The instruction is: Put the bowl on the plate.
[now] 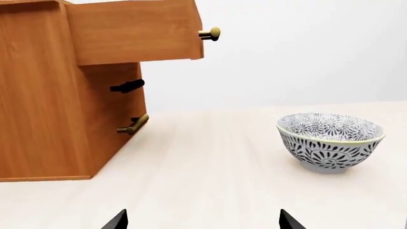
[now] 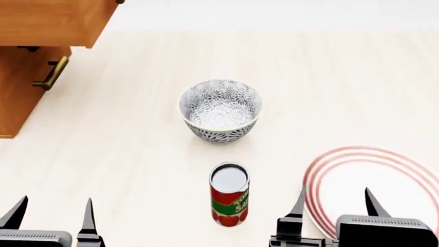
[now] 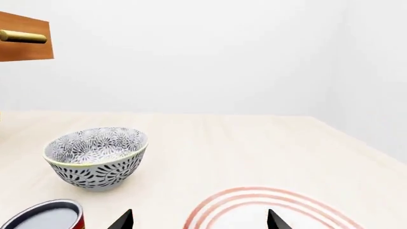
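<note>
Pale wood-grain tabletop point(image 2: 137, 154) carries patterned bowl point(image 2: 220, 110), ringed plate point(image 2: 404, 180).

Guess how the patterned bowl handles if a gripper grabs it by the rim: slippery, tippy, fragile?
The bowl looks like glazed ceramic, so probably rigid but slick; a rim pinch may slip. It narrows to a small foot, so a sideways push could rock it rather than slide it. It stands upright and empty, likely moderately heavy for its size, and might chip if dropped on the plate.

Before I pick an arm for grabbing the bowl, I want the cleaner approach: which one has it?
Left, probably. The left gripper has bare table between it and the bowl. The right gripper hangs over the plate, and the red-labelled can stands near its path to the bowl.
</note>
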{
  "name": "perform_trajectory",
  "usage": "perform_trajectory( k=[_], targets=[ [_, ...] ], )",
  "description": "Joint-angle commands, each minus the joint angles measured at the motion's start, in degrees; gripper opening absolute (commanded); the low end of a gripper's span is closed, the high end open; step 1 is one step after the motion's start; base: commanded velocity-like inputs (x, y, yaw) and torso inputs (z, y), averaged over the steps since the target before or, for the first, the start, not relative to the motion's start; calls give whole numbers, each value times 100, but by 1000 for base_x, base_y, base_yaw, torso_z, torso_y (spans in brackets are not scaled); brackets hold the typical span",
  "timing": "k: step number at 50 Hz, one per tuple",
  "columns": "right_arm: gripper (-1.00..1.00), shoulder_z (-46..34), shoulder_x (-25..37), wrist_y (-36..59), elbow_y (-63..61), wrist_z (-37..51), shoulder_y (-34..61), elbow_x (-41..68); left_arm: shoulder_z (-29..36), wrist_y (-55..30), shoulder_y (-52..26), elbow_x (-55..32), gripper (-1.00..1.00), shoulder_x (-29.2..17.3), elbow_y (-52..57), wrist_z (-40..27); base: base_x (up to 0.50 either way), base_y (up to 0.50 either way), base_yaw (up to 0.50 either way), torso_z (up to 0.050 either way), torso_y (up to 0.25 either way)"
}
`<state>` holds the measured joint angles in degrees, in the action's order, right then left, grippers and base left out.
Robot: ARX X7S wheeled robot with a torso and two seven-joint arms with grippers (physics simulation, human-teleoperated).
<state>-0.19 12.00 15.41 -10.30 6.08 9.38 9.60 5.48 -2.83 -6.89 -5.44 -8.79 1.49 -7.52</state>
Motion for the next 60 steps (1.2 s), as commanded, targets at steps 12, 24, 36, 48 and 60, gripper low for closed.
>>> perform_trajectory(
  k=[12, 24, 36, 48, 60],
  targets=[
    [100, 20, 67, 183, -164, -65, 7, 305, 66, 91, 7, -85, 100, -75, -61, -66, 172, 0, 0, 0, 0],
    [100, -47, 118, 261, -204, -44, 60, 311, 87, 120, 2, -132, 100, -118, -98, -99, 172, 0, 0, 0, 0],
    [100, -26, 186, 432, -416, 38, 63, 359, 118, 87, -20, -157, 100, -153, -49, -152, 172, 0, 0, 0, 0],
    [100, -31, 230, 499, -502, 38, 67, 442, 154, 123, -16, -176, 100, -187, -77, -188, 172, 0, 0, 0, 0],
    [100, -56, 254, 478, -462, 57, 61, 457, 190, 158, -20, -208, 100, -217, -122, -208, 171, 0, 0, 0, 0]
  ],
)
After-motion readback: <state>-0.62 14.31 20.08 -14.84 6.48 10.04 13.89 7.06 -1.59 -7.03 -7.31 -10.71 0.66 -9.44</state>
